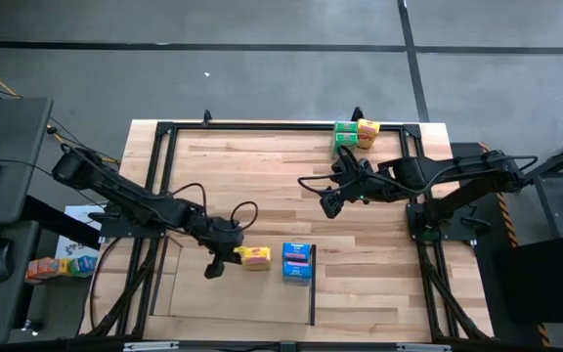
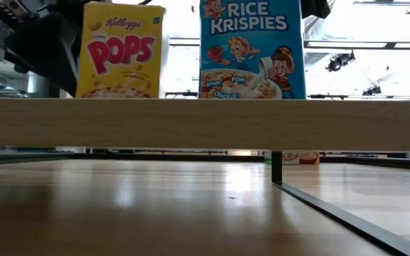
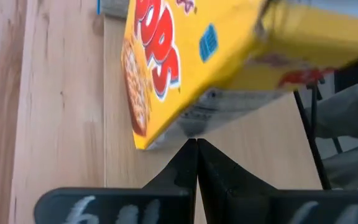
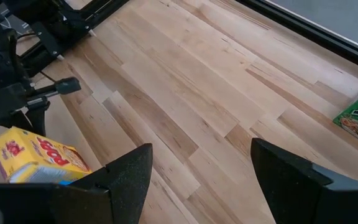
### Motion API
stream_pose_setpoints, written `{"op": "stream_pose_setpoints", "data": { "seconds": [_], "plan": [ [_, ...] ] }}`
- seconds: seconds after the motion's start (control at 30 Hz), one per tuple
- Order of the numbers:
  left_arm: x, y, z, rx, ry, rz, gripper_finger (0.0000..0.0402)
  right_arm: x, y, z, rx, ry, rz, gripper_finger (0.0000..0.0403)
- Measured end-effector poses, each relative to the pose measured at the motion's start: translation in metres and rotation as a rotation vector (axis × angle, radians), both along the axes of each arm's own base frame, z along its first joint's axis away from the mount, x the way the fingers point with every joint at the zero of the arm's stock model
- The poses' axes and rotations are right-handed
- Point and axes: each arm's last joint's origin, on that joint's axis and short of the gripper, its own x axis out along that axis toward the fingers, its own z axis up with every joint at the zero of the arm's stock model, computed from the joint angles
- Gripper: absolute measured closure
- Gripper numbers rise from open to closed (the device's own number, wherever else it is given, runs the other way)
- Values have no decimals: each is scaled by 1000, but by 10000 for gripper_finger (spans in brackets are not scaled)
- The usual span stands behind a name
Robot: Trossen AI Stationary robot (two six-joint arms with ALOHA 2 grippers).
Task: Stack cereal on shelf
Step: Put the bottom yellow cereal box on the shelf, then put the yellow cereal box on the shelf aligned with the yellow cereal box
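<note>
Left gripper [image 1: 212, 269]: low over the wooden table [image 1: 262, 186], fingers [image 3: 197, 168] pressed together, holding nothing.
Yellow box [image 1: 254, 257]: just beside the left gripper on its right, close off the fingertips in the left wrist view [image 3: 229, 56]; apart or touching, cannot tell. Standing upright on a pale ledge in the low view [image 2: 121, 51], "POPS" front showing.
Blue box [image 1: 297, 261]: right of the yellow box, a small gap between; upright on the same ledge in the low view [image 2: 251, 48], "RICE KRISPIES" front showing.
Shelf [image 1: 313, 293]: wide pale board under the yellow and blue boxes; thin black bar along its right edge, just beside the blue box.
Right gripper [image 1: 330, 205]: above the table, up and right of the blue box, well apart from it; fingers [image 4: 129, 174] spread wide, nothing between them.
Green box [image 1: 344, 138]: beyond the right gripper at the table's far edge, near the black metal frame [image 1: 262, 125].
Second yellow box [image 1: 368, 132]: touching the green box on its right.
</note>
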Motion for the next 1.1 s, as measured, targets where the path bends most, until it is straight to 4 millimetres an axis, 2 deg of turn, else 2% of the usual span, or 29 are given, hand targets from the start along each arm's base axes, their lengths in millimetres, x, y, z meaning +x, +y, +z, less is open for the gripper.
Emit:
{"op": "stream_pose_setpoints", "data": {
  "seconds": [0.27, 0.47, 0.57, 0.67, 0.77, 0.87, 0.97, 1.1],
  "plan": [
    [2, 7, -1, 0, 8, 27, 401, 0, 0, 0, 0, 0, 1, 139],
    [-20, 30, 18, 2, 61, 26, 401, 0, 0, 0, 10, -13, -32, 139],
    [-36, 48, 37, 19, 13, 86, 401, 0, -4, 1, 3, -58, -154, 139],
    [-50, 65, 61, 20, -131, 151, 401, -2, -17, 2, 0, -151, -410, 139],
    [-59, 81, 81, 20, -294, 228, 401, -8, -42, 0, 12, -220, -672, 139],
    [-62, 95, 94, -12, -392, 337, 401, -21, -81, -7, 61, -108, -830, 139],
    [-62, 107, 99, -36, -437, 417, 401, -38, -125, -12, 100, 47, -868, 139],
    [-60, 117, 100, -69, -455, 496, 401, -58, -180, -10, 96, 145, -745, 139]
  ]
}}
